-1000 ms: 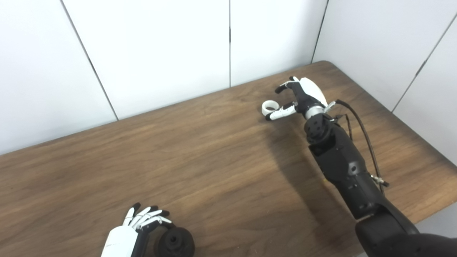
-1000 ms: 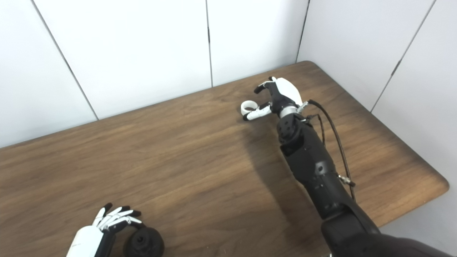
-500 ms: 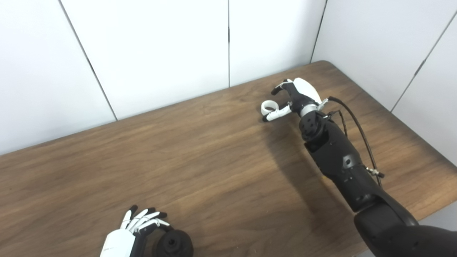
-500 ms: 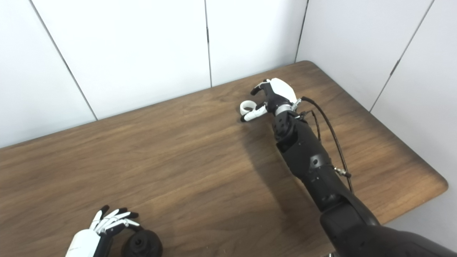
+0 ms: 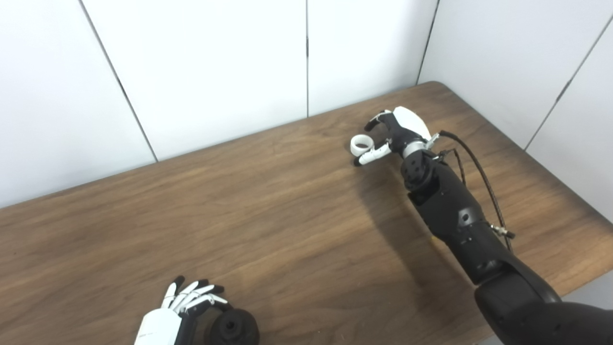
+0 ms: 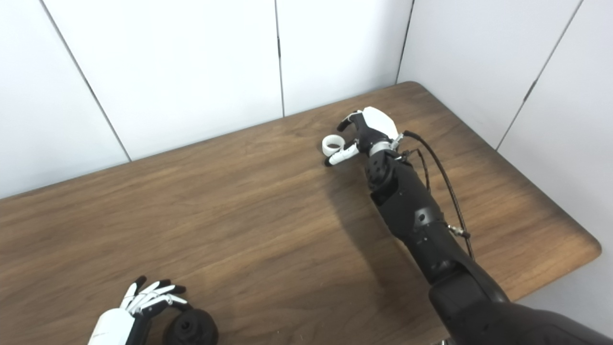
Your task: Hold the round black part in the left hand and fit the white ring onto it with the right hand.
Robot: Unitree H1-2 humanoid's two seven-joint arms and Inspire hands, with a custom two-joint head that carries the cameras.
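Fitting is not yet beginning: right hand [image 5: 395, 134], spread, is flanking white ring [image 5: 360, 143] near the table's [image 5: 287, 215] far edge, while left hand [image 5: 184, 309], fingers apart, is touching round black part [image 5: 233, 327] at the near edge.

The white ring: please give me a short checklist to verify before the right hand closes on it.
1. White ring lies flat on the table: ok.
2. Right hand is open, thumb and fingers on either side of the ring: ok.
3. Ring already gripped: not ok.
4. Left hand is beside the round black part: ok.
5. Left hand firmly holds the part: cannot tell.
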